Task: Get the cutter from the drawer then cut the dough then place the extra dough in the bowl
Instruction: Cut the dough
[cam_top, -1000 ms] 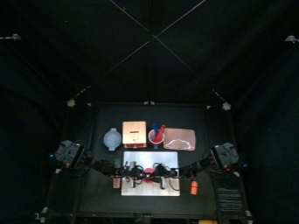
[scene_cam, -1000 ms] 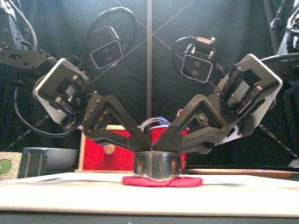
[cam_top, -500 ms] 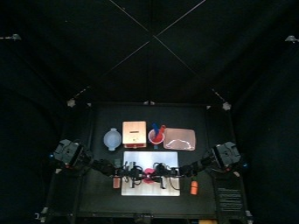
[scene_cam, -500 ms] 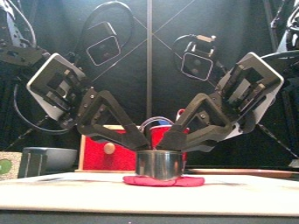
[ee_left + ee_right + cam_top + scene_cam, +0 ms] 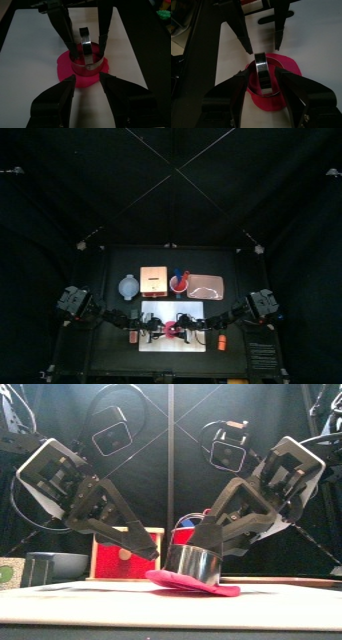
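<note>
Where the white cutting board [image 5: 174, 342] lies flat by the surface's front edge, a soft pink dough disc [image 5: 201, 584] hangs at a slant, its left rim raised clear of the board. Set into it is a round cutter [image 5: 198, 562] of shiny, smooth-walled metal, tilted, with a thin handle arching over its top. Toward the back edge, left to right, sit a blue-grey bowl [image 5: 128, 286], a pale wooden box [image 5: 154, 280], a red cup [image 5: 178, 281] and a flat pink tray [image 5: 207, 286]. From the left edge the left arm slopes down, its tool [image 5: 86, 81] spread wide, low at the dough's left rim. From the right edge the right arm slopes down likewise, its tool [image 5: 263, 74] spread wide at the cutter.
</note>
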Robot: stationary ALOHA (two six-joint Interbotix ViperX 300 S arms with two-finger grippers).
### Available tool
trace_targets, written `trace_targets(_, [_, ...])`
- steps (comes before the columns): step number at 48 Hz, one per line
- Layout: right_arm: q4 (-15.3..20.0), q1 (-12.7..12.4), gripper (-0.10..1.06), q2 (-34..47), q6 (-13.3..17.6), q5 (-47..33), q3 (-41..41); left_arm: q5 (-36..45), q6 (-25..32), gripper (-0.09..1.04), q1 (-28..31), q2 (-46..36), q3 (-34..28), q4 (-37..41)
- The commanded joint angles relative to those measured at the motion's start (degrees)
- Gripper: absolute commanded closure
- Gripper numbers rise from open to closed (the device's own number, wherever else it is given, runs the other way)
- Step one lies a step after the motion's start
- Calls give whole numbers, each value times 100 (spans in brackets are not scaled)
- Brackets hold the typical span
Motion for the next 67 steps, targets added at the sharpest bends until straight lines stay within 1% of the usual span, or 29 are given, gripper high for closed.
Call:
trace_targets(1, [-105,18,5,-290,-9,-26,-158,-35,0,12,18,-141,-44,0])
trace_targets(6, [-237,18,5,-387,18,9,-229,-35,0,12,18,-141,-44,0])
trace_targets(11, [-272,18,5,-475,9,9,-237,-26,-9,12,18,-141,-44,0])
trace_targets(14, [-308,-18,5,-536,0,9,-237,-26,-9,12,9,-114,-53,-18])
trace_targets(20, [-501,-88,5,-659,18,79,-255,-26,0,12,18,0,-70,-26])
trace_targets(26, [-659,-193,5,-800,18,439,-316,-97,0,13,18,246,-149,-26])
trace_targets(30, [-791,-272,5,-853,62,888,-439,-185,0,13,18,352,-202,-35])
trace_targets(37, [-809,-343,6,-844,62,1705,-703,-343,18,13,9,343,-220,-18])
trace_targets(46, [-817,-387,6,-826,62,2338,-949,-378,97,18,18,369,-229,-26])
trace_targets(57, [-817,-431,6,-791,62,2619,-1099,-396,97,26,18,466,-229,-26])
trace_targets(67, [-817,-439,6,-765,62,2654,-1143,-396,97,27,18,554,-290,-35])
